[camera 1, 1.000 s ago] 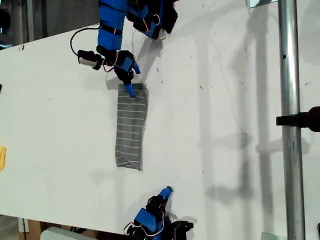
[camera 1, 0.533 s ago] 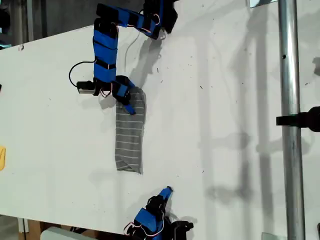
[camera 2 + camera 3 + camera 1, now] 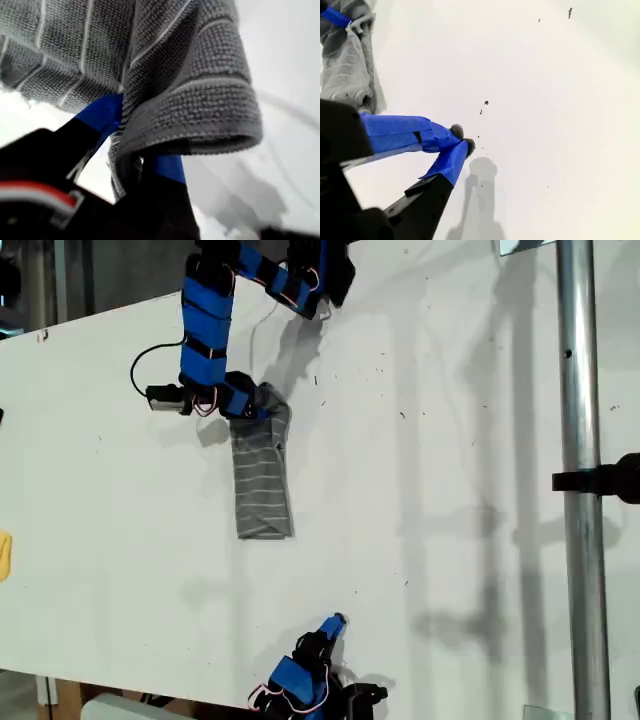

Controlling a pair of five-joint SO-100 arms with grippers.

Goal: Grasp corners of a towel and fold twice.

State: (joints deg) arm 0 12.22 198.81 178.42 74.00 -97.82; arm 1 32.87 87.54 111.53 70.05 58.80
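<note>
Now my first gripper (image 3: 255, 405) is clamped on the towel (image 3: 262, 478), lifting its far end off the table (image 3: 450, 490), likely to fold it; my second gripper (image 3: 462, 140), pinched shut and empty, waits well apart.

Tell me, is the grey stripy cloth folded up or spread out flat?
Folded. The grey striped towel lies as a narrow strip on the white table, one end bunched in my first gripper.
</note>
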